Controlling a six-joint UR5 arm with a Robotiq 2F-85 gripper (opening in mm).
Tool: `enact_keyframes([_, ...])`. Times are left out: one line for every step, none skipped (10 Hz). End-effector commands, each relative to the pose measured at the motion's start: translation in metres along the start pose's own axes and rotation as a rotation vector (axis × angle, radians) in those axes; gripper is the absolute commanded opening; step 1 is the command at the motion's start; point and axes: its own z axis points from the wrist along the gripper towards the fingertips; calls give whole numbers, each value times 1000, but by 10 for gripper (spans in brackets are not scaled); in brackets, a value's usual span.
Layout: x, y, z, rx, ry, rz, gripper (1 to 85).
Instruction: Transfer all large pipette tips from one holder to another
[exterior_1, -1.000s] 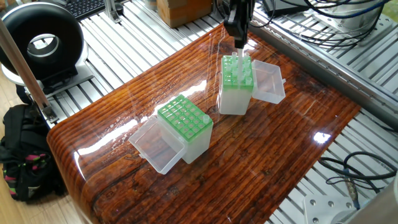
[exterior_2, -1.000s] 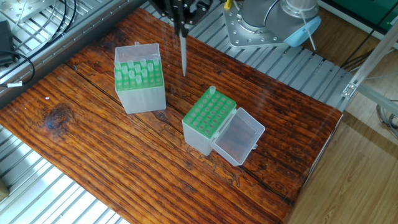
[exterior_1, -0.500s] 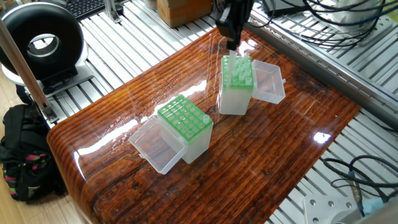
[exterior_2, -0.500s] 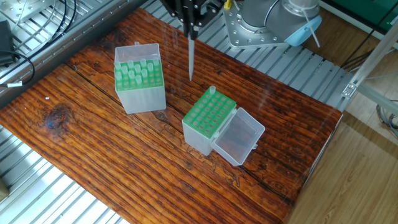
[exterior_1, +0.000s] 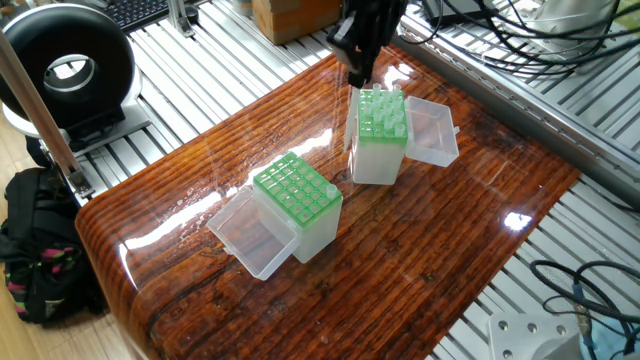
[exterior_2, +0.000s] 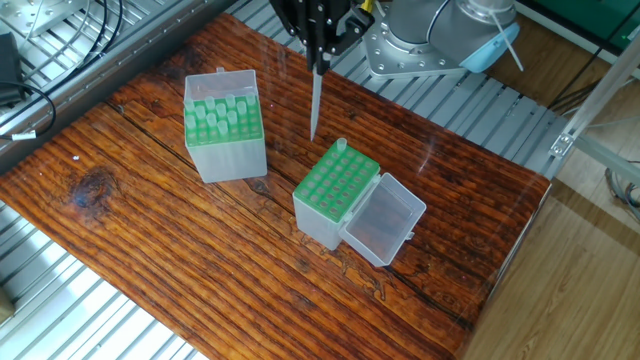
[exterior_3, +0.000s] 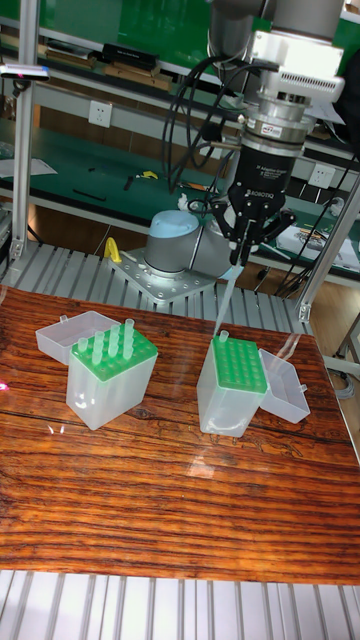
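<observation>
Claw (exterior_3: 240, 258) (body marked ROBOTIQ) pinches one pipette tip (exterior_2: 314, 108) — hanging upright above the gap between the two green racks.

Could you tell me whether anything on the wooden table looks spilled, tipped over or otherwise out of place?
Nothing stands out. Both clear plastic boxes with green grid racks, the fuller one and the nearly empty one, stand upright with lids open. The translucent whitish pipette tips sit upright in their holes, and the gripper holds one tip vertically.
</observation>
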Motion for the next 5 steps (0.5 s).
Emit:
enact_keyframes([-12, 8, 1, -24, -41, 36, 140])
enact_keyframes([-14, 5, 1, -17, -44, 38, 133])
enact_keyframes([-17, 2, 1, -17, -45, 38, 133])
enact_keyframes([-21, 1, 1, -22, -48, 37, 133])
enact_keyframes([-23, -2, 3, -15, -48, 26, 130])
